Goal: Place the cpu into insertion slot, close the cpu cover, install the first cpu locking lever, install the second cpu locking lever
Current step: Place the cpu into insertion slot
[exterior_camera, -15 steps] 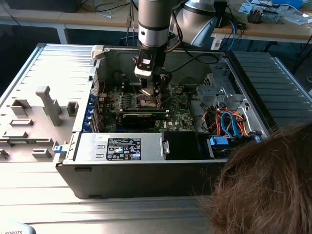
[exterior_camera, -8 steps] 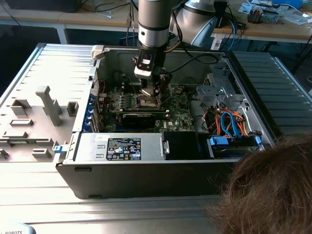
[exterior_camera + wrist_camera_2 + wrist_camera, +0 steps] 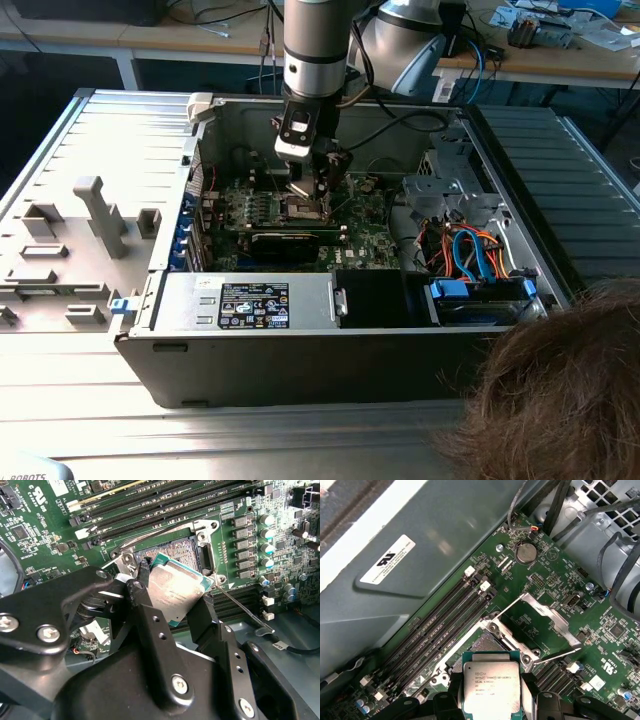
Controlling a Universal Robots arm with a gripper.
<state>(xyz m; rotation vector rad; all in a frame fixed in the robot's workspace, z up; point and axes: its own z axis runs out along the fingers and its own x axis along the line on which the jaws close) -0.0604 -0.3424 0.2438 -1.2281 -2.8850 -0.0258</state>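
While the fingers [image 3: 145, 611] clench the cpu [image 3: 176, 591] by two opposite edges, silver top up, the gripper [image 3: 172, 611] hangs low inside the open computer case [image 3: 300, 350], upper middle of the exterior view.

- Chip: off the board and tilted in the second wrist view. It sits just over the insertion slot [image 3: 176, 550], partly covering it. Whether a corner touches the rim, I cannot tell.
- Slot: contact field bare in the first wrist view [image 3: 481, 644]. Nothing seated in it.
- cpu cover [image 3: 552, 616]: swung open, standing away from the slot on its far side from the chip. Green board shows through its window.
- Locking levers: two thin wire arms, one [image 3: 559, 653] beside the slot, the other [image 3: 506, 607] along the cover's edge. Both look unlatched.
- Further out: the black expansion card [image 3: 290, 238] just below the gripper in the exterior view. The case lies on its side on the ribbed worktop [image 3: 300, 435]. A person's head [image 3: 565, 390] fills that view's lower right corner.

Progress, as I judge it: step one is in hand and not finished. The cover and both levers are not yet done.
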